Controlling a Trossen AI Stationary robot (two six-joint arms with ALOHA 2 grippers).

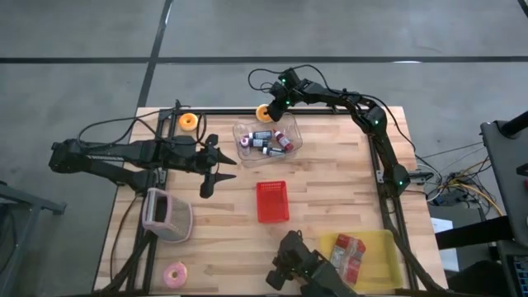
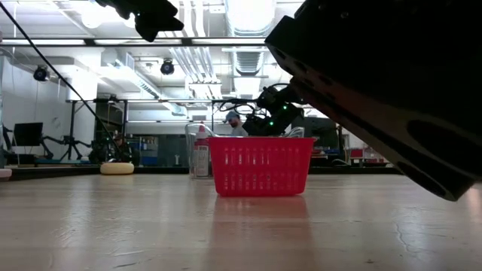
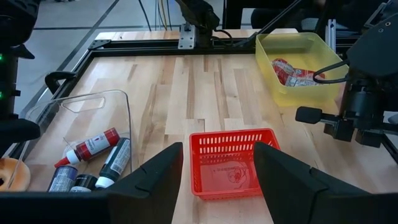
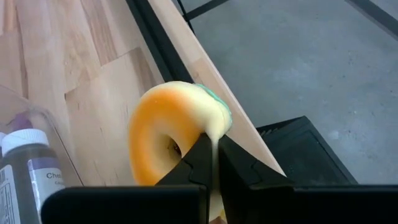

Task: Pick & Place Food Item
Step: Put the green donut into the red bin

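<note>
My right gripper [image 1: 270, 110] is at the table's far edge, shut on an orange ring donut [image 4: 174, 127] with pale icing; the donut also shows in the high view [image 1: 263, 114]. My left gripper [image 1: 216, 169] hovers open and empty left of the red basket [image 1: 272, 201]. In the left wrist view the open left gripper [image 3: 217, 180] looks onto the basket [image 3: 230, 165]. A second orange donut [image 1: 189, 121] lies flat at the far left. A pink donut [image 1: 175, 275] lies flat near the front left edge. My right gripper pinches the donut's ring wall [image 4: 211, 127] between its two fingers [image 4: 198, 158], whose tips stand almost together with the soft wall squeezed thin between them. The donut lies roughly flat, its hole facing up. The fingers hide its lower part, so whether it rests on the table I cannot tell.
A clear tub [image 1: 268, 140] of small bottles stands just near of the held donut. A yellow bin [image 1: 384, 243] with red packets is at the front right. A pink mesh basket [image 1: 167, 216] is at the left. A black frame rail [image 1: 239, 112] runs along the far edge.
</note>
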